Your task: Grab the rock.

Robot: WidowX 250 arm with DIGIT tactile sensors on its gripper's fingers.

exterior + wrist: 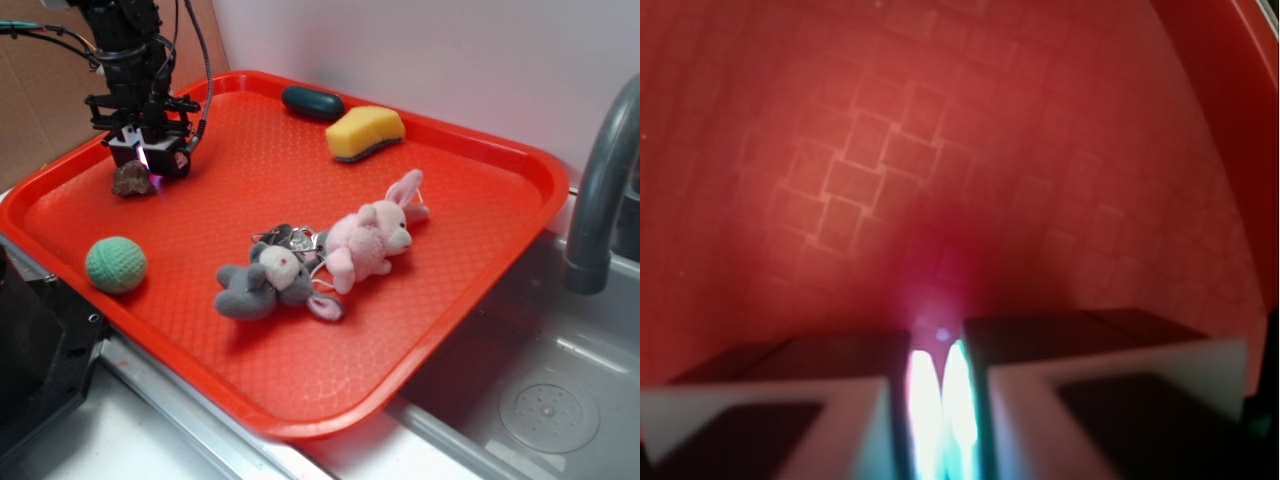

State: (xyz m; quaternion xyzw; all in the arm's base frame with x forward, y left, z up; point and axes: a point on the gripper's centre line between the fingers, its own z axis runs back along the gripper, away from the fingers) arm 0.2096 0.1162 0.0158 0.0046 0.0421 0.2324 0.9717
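Your hand (150,158), fingers nearly closed on nothing, sits low at the tray's (455,300) ten o'clock corner with the rock (131,180) just beside it at eight o'clock—open, shift over, then squeeze.

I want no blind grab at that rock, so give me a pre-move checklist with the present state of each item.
1. Rock located: ok. The rock lies on the red tray near its far left corner.
2. Gripper near the rock: ok. The gripper is low over the tray, right beside the rock.
3. Rock between the fingers: not ok. The wrist view shows only tray texture ahead of the fingers, no rock.
4. Gripper opening: not ok. The wrist view shows the fingers nearly together, too narrow for the rock.
5. Clutter by the rock: ok. The green knitted ball and plush toys lie apart from it.
6. Contact with the rock: cannot tell.
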